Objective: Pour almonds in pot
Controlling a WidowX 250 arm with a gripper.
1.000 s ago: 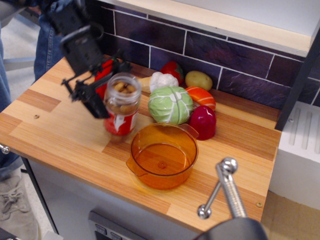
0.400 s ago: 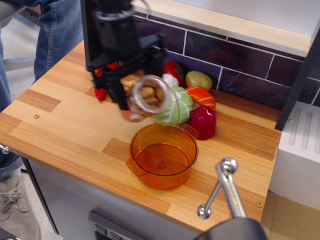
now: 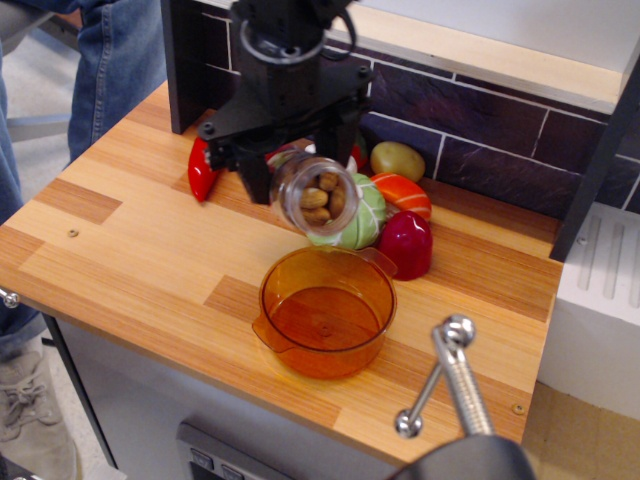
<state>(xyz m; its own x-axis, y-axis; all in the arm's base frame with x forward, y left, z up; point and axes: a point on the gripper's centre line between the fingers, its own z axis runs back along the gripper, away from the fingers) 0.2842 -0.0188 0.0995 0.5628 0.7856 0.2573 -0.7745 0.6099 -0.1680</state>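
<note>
Since a second ago, jar [image 3: 318, 193] moved over pot [image 3: 326, 311], tipped.
Your pincer [image 3: 296, 160] clamps it; almonds [image 3: 320, 197] sit at the mouth, above desk [image 3: 130, 250].

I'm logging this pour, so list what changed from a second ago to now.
The gripper lifted the jar off the counter, carried it right toward the pot and tipped it, so its mouth now faces outward above the pot's back rim. The almonds are still inside; none show in the pot. The pot and the cabbage stayed put.
</note>
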